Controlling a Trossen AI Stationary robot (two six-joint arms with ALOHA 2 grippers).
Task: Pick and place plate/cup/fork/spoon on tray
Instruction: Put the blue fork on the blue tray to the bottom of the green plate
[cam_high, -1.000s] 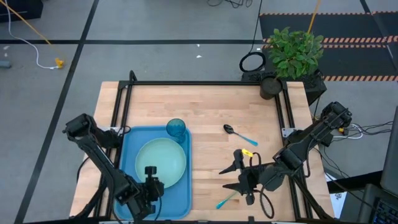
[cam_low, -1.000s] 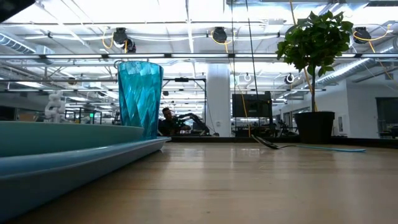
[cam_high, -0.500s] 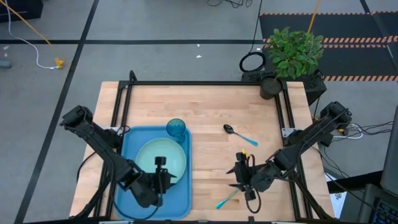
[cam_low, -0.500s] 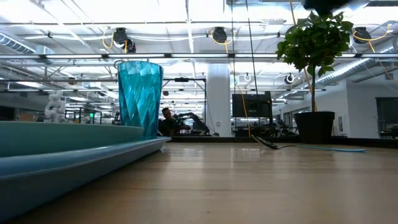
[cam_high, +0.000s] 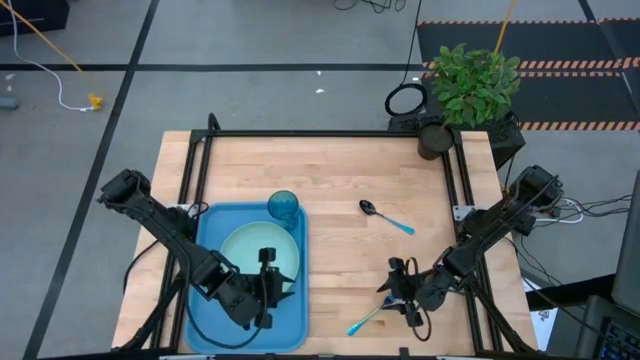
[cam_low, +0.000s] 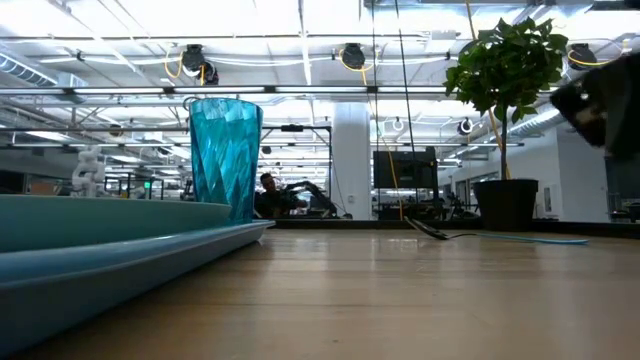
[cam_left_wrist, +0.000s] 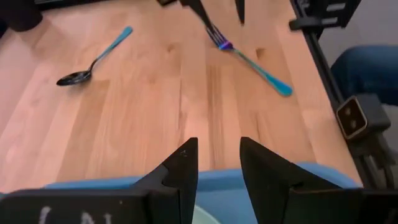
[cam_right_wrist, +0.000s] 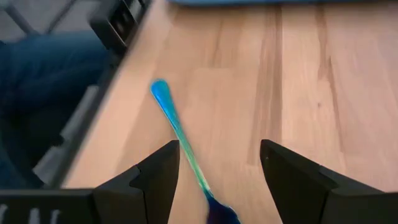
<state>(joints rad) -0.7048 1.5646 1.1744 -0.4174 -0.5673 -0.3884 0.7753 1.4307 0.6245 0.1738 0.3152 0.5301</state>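
The slim shiny metal fork with the turquoise handle (cam_high: 365, 320) lies flat on the wooden tabletop (cam_high: 340, 180), near its front edge and to the right of the large bright-blue rectangular tray (cam_high: 202, 240). The right pincer (cam_high: 400, 290) hangs just above the fork's tine end with its fingers spread wide and nothing between them; in the right wrist view the fork (cam_right_wrist: 180, 140) runs between the two dark fingers.

The small spoon with a dark shiny bowl and thin teal handle (cam_high: 385, 216) rests further back on the tabletop, well apart from the fork. The round pale mint-green plate (cam_high: 250, 255) and the small translucent teal-blue tumbler (cam_high: 283, 207) are already on the tray.

The left pincer (cam_high: 266, 285) waits over the plate, half open and empty.

I judge the risk is here: the fork is thin and flat, so the fingers may slide over it or push it toward the front edge.
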